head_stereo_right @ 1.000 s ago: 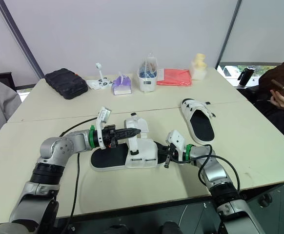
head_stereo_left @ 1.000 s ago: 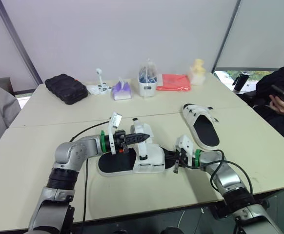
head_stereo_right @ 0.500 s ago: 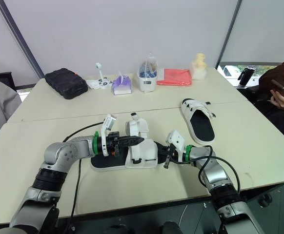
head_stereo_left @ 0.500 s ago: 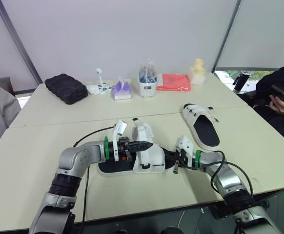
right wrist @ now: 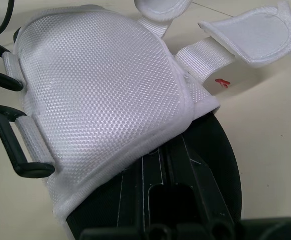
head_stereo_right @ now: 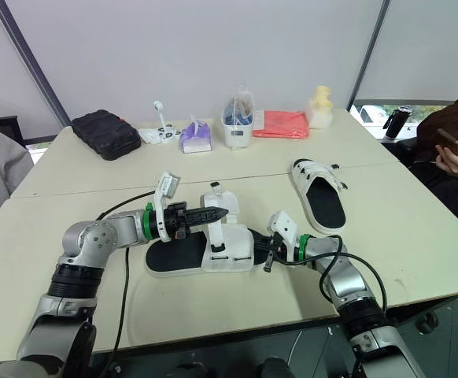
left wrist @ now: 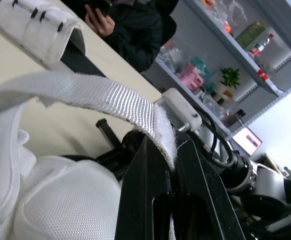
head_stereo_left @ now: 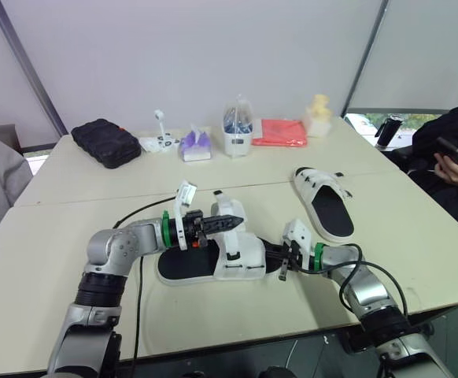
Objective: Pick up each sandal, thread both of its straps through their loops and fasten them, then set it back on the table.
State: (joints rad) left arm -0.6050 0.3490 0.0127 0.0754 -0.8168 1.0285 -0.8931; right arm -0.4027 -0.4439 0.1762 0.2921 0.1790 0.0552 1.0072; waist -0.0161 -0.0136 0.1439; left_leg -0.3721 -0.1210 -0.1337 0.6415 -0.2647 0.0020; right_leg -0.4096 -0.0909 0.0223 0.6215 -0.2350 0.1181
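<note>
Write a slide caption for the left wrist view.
Left gripper pinches the free end of the white strap, held above the sandal's mesh upper.

Silver arms [head_stereo_left: 117, 246], green wrist rings [head_stereo_left: 167, 231], black cables [head_stereo_left: 139, 283] — left claw [head_stereo_left: 230, 222], right claw [head_stereo_left: 268, 253] black.

Head pair overhead, wrist cameras near sandal [right wrist: 110, 100]

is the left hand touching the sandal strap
Touching. The left wrist view shows the left hand pinching the end of the white strap between its fingers.
</note>
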